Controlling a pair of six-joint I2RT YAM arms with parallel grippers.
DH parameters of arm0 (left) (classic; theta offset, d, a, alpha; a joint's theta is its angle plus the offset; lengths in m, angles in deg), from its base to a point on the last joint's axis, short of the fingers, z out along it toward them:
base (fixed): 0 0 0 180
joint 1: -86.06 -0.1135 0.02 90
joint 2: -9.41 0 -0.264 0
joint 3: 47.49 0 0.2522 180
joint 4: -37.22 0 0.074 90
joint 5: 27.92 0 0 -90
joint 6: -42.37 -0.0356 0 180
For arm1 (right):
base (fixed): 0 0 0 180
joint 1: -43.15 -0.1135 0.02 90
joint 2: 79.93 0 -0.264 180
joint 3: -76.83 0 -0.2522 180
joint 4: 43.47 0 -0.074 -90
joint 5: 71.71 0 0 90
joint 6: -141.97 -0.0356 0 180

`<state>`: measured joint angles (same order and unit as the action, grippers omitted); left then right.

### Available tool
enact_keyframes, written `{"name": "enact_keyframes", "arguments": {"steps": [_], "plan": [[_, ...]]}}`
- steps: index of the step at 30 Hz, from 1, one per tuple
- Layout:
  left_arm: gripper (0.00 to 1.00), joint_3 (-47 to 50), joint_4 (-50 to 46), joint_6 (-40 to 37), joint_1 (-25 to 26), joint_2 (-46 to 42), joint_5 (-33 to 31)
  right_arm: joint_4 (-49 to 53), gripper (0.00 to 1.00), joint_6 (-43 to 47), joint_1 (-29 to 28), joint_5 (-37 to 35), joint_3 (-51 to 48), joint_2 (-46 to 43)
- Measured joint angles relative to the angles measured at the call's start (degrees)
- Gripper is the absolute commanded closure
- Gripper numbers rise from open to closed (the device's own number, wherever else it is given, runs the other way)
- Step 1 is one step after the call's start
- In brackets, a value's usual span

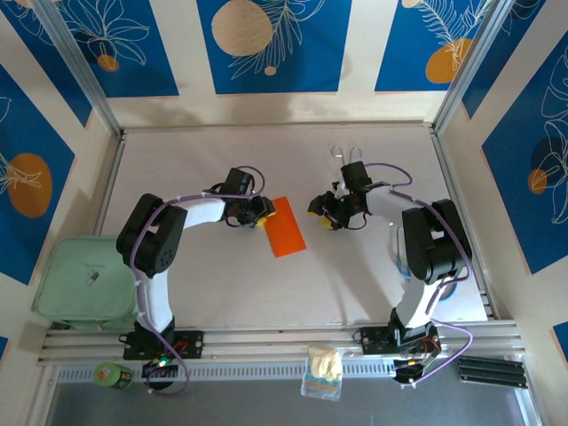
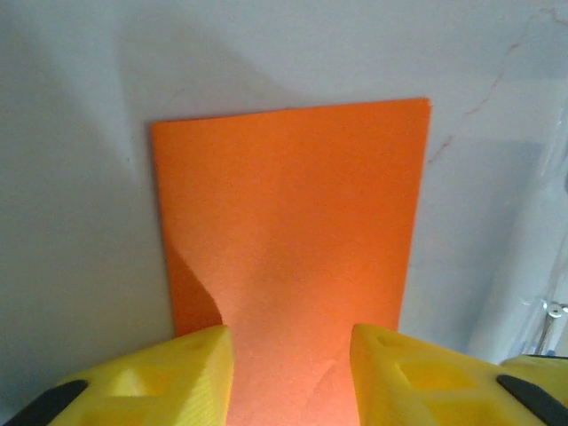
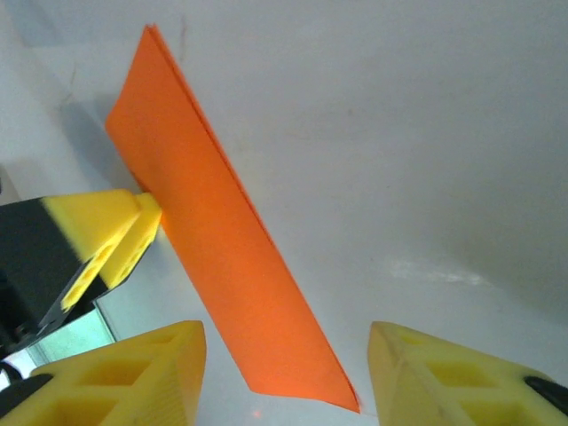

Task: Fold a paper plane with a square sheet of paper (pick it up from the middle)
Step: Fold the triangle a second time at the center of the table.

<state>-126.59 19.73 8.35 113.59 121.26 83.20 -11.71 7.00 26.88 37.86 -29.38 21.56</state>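
Item: square sheet of paper (image 1: 286,226), thin, bright orange, folded into a narrow rectangle. It is lying near the middle of the white counter (image 1: 222,293), its long sides running slantwise from far-left to near-right. From the left wrist (image 2: 293,231) it is showing a soft buckle close to the near edge; from the right wrist (image 3: 222,257) a doubled edge is showing along one long side.

Left tool (image 1: 260,213): black body, yellow wedge fingers. It is meeting the sheet at its left long edge. In its own camera the left tool (image 2: 291,337) is standing partly apart, with orange paper filling the gap between its fingers; whether the paper is pinched cannot be told. Its yellow fingers (image 3: 98,222) are touching the sheet's edge in the right wrist view.

Right tool (image 1: 330,219): same make. It is standing to the right of the sheet, apart from it. In its own camera the right tool (image 3: 284,330) is gaping wide and carrying nothing.

Surroundings: a pale green square lid (image 1: 84,280) is sitting beside the counter's left edge; a small clear bag (image 1: 324,373) is lying on the near rail.
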Motion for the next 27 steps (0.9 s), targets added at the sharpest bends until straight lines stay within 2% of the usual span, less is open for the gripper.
{"name": "enact_keyframes", "arguments": {"steps": [10, 27], "plan": [[0.65, -2.56, -2.12, -3.72, 0.02, 1.75, 0.55, -1.25, 0.6, 3.52, -1.97, 3.41, -0.85, 1.51], [0.66, -2.71, -2.67, -5.33, 0.02, 1.86, 0.72, 1.84, 0.6, 9.81, -5.31, 5.49, -0.7, 5.14]]}}
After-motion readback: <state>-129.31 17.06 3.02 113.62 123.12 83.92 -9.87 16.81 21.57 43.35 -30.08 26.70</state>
